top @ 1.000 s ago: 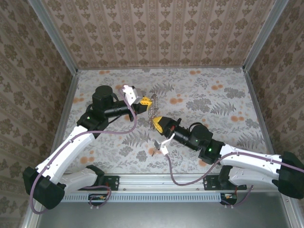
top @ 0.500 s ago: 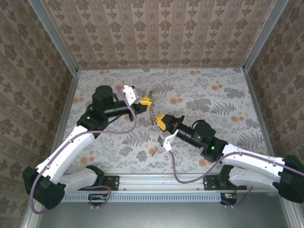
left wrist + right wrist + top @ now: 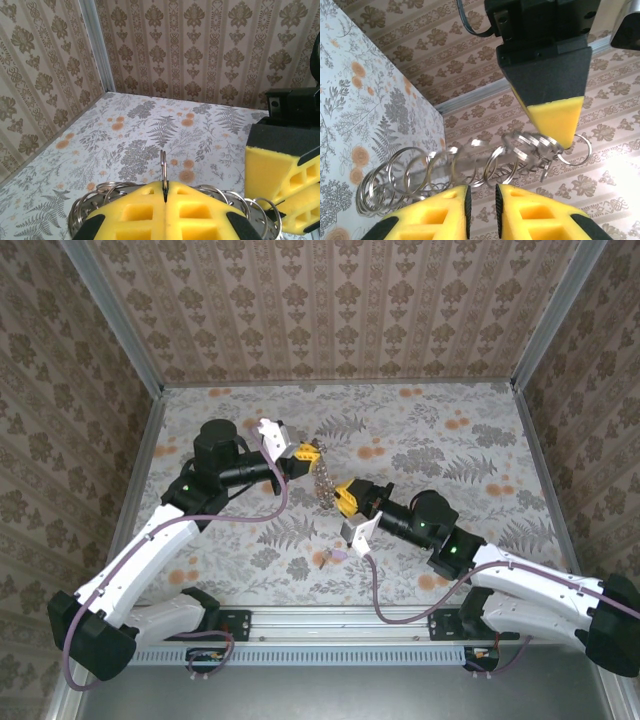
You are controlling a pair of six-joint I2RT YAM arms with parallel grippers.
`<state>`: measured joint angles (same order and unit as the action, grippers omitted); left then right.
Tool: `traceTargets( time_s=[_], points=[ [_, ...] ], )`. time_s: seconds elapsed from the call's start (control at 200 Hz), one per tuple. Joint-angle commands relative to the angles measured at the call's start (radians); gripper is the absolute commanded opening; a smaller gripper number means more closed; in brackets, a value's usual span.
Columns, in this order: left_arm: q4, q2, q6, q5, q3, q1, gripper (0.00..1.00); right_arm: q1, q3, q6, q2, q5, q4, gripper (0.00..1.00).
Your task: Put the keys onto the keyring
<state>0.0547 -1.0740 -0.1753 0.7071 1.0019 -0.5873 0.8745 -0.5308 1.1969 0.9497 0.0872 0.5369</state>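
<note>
Your keyring [image 3: 322, 483], a chain of linked silvery wire rings, is held up off the desk. It slants down from the left hand [image 3: 303, 452], whose yellow pads are clamped on one ring set edge-on at the chain's upper end. Your keys [image 3: 331, 558], a tiny pale purple and tan cluster, lie on the desk apart from it, toward the arms' bases.

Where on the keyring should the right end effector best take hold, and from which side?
Its free end, probably, from the right: the left end effector pinches one end, so the keyring trails as a loose chain of rings toward the right end effector.
</note>
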Motion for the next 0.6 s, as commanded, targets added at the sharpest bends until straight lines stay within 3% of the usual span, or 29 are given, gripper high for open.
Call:
traceTargets(
  time_s=[0.0,0.42,0.595],
  points=[
    [-0.03,0.018,0.02,0.021,0.04,0.004,0.0,-0.006,0.01,-0.013,-0.011,0.016,0.005,0.24],
    [-0.033,0.013,0.025,0.027,0.05,0.005,0.0,-0.005,0.018,-0.012,-0.011,0.048,0.071,0.27],
    [-0.036,0.013,0.028,0.025,0.049,0.003,0.0,0.003,0.006,0.002,-0.002,0.085,0.063,0.15]
  ],
)
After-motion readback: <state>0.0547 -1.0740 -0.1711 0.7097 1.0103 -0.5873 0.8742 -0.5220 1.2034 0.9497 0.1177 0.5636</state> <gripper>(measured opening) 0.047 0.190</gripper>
